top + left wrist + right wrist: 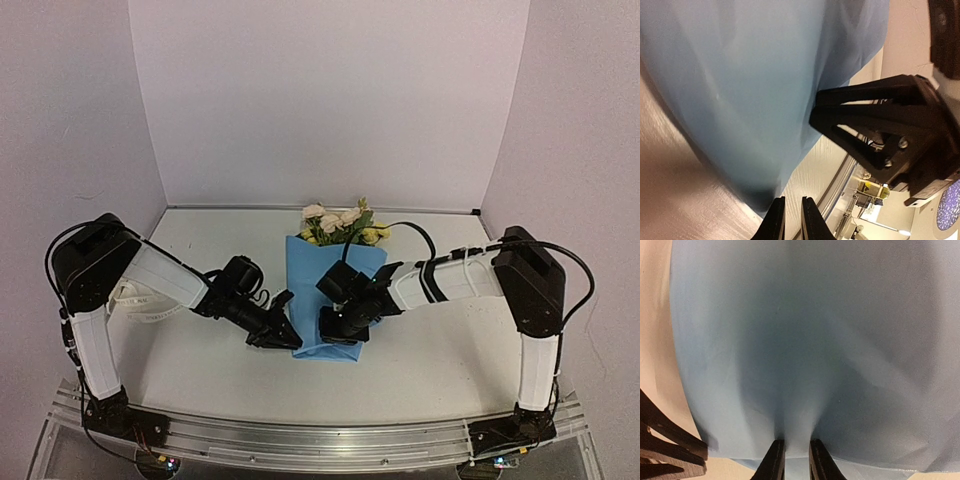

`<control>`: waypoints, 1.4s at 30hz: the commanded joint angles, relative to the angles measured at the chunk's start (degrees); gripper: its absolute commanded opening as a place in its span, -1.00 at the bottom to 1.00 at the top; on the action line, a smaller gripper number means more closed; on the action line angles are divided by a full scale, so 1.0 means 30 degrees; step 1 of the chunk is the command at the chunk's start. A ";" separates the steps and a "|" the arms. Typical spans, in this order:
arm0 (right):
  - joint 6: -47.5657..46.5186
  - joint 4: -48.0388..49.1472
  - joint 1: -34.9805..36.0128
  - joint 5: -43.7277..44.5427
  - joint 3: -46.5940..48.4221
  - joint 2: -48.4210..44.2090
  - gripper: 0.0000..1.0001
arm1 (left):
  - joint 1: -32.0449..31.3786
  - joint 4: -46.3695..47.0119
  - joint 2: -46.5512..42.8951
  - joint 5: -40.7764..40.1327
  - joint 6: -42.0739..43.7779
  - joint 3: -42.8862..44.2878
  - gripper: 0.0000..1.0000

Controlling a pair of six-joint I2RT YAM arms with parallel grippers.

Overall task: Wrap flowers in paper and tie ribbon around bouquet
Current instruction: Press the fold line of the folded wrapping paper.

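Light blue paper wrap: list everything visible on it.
The light blue paper sheet is thin, matte and softly creased, folded into a slightly tapering wrap around the yellow and cream flowers, whose blooms stick out its far end. It lies on the white table, between the arms. The right gripper pinches its near edge between its fingers, folds fanning from the pinch. The left gripper, fingers nearly closed, sits at its near left corner; whether it grips is unclear.

Left hand (792,220), right hand (796,460), fingers nearly closed
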 commanded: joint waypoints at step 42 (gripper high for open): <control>0.0407 -0.1296 0.1249 -0.0704 0.2201 0.2322 -0.86 | -0.0171 0.1443 -0.0919 0.0575 -0.1188 0.0269 -0.77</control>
